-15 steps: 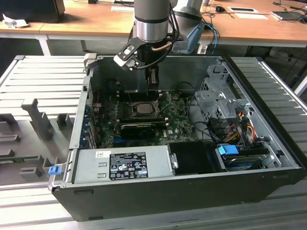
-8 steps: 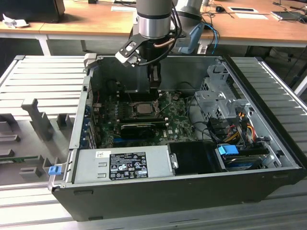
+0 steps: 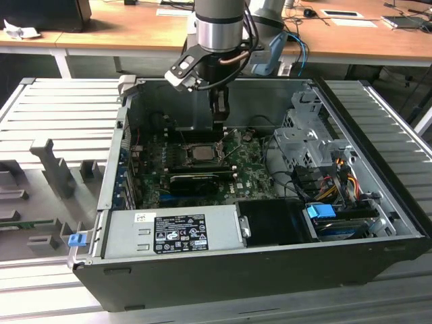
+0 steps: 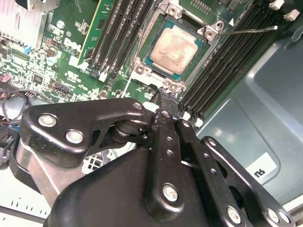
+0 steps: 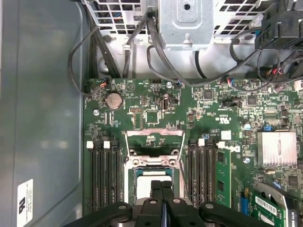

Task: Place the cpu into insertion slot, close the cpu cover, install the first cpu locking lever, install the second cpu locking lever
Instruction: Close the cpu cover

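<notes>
Where the arm reaches down into the open computer case standing on the slatted metal bench, the gripper hangs over the green motherboard, close above the socket area. Item: gripper, jaws pressed fully together with nothing held between them; in the first wrist view the gripper shows its two black fingers meeting flat along their length. Item: cpu, dull silver top, seated flat in the insertion slot, just beyond the tips of the jaws; whether the tips touch the socket's edge cannot be told. Same cpu lies below and to the left of the gripper in the exterior view. Item: cpu cover, silver frame with cut-out centre, swung open and standing up at a slant at the socket's edge, not over the chip. Item: thin locking lever, jutting from a corner of the socket out across the black memory slots, unlatched. Further black memory slots flank the socket on its other side.
</notes>
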Controlling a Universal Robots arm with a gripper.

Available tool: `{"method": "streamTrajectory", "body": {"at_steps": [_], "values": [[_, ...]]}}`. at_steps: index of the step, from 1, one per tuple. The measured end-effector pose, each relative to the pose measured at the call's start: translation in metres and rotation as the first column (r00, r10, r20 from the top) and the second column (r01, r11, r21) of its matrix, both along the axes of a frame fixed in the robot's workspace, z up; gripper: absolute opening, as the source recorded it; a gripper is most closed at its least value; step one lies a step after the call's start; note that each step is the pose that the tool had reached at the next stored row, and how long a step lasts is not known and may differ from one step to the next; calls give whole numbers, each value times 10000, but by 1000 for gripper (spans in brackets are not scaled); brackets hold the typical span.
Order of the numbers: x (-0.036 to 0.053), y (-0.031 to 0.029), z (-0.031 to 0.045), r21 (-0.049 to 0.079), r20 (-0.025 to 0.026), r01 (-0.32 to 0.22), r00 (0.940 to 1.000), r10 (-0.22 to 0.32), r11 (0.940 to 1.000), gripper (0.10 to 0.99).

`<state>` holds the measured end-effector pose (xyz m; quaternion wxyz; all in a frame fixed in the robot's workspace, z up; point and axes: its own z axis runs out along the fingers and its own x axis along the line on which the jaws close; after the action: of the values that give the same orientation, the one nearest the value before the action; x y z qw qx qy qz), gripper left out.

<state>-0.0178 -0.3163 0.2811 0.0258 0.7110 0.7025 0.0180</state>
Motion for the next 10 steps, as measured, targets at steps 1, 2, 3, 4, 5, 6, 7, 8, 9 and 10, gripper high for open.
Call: {"method": "streamTrajectory", "body": {"at_steps": [1,2,3,4,5,6,7,8,9,10], "values": [[0,0,16,1,0,0,10000,0,10000,106],[1,0,44,1,-1,-1,10000,1,10000,106],[1,0,80,1,0,-2,10000,2,10000,106],[2,0,101,1,-1,-1,10000,1,10000,106],[3,0,116,1,0,-1,10000,1,10000,106],[3,0,128,2,0,-2,10000,2,10000,106],[4,0,132,2,0,-2,10000,2,10000,106],[4,0,137,1,-1,-1,10000,1,10000,106],[4,0,140,2,0,-2,10000,2,10000,106],[4,0,146,1,0,-1,10000,1,10000,106]]}}
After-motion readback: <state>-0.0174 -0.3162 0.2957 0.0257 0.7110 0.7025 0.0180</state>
